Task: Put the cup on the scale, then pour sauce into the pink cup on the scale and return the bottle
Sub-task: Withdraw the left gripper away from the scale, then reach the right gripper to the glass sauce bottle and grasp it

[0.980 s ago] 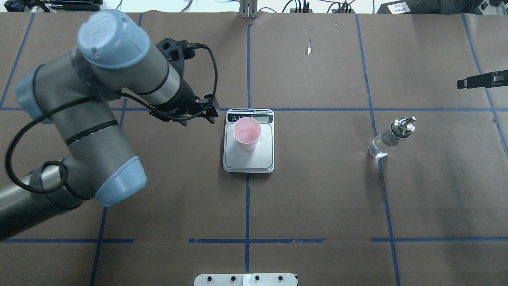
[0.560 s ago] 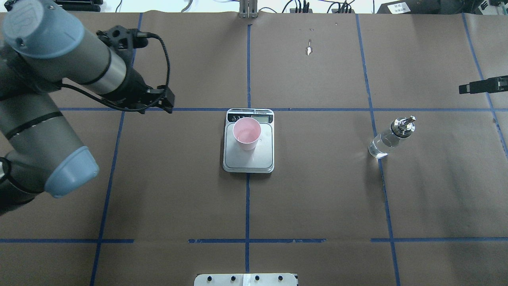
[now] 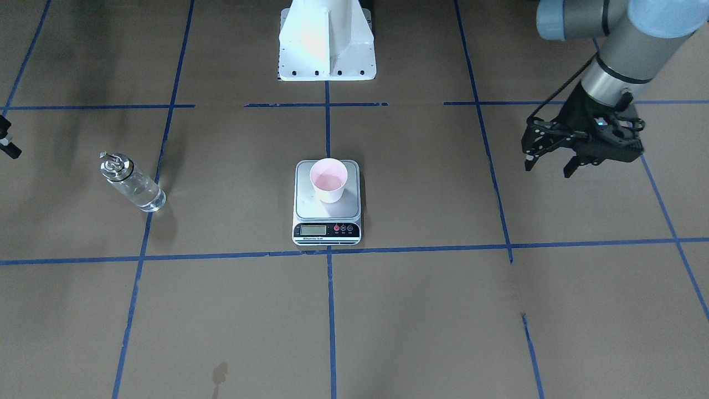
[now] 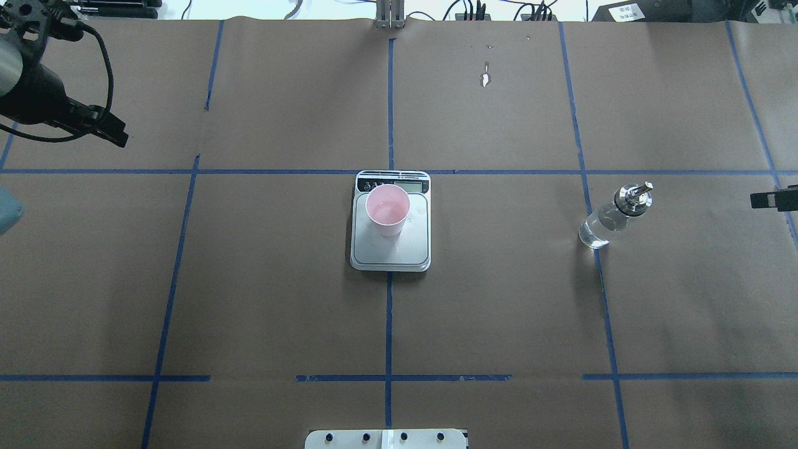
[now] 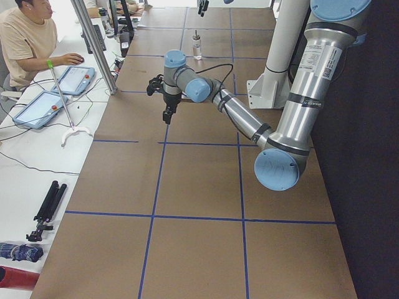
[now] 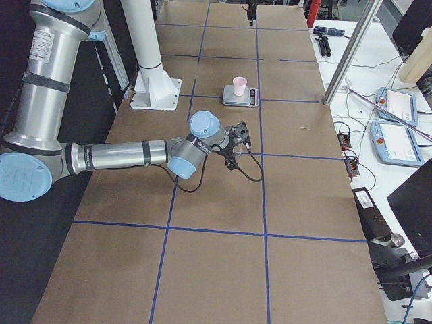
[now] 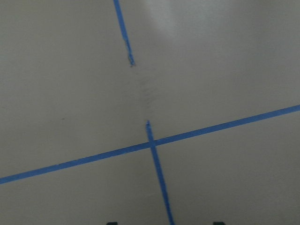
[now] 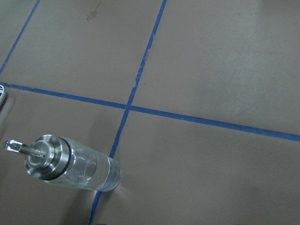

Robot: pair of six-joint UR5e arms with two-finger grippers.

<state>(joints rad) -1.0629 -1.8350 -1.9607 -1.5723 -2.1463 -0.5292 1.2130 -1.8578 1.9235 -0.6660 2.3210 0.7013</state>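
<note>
Your cup (image 4: 387, 209) sits on the scale (image 4: 391, 257), so that step looks done. Well right of the scale the bottle (image 4: 614, 216) stands untouched; pouring and return are left. Farther right, the right fingers (image 4: 773, 199) are wide open. Far left of the scale, the left fingers (image 3: 571, 164) gape wide, empty.

The table (image 4: 280, 299) is covered in brown paper (image 4: 499, 312) marked into a grid by blue tape lines (image 4: 388, 324). A flat scale (image 4: 391, 257) lies at the middle, over a crossing of two lines. A glass bottle (image 4: 608, 221) stands upright on a line toward the robot's right, well apart from the scale. A white base plate (image 3: 327, 66) sits at the robot's edge. A small dark stain (image 3: 220, 374) marks the paper at the far side.
</note>
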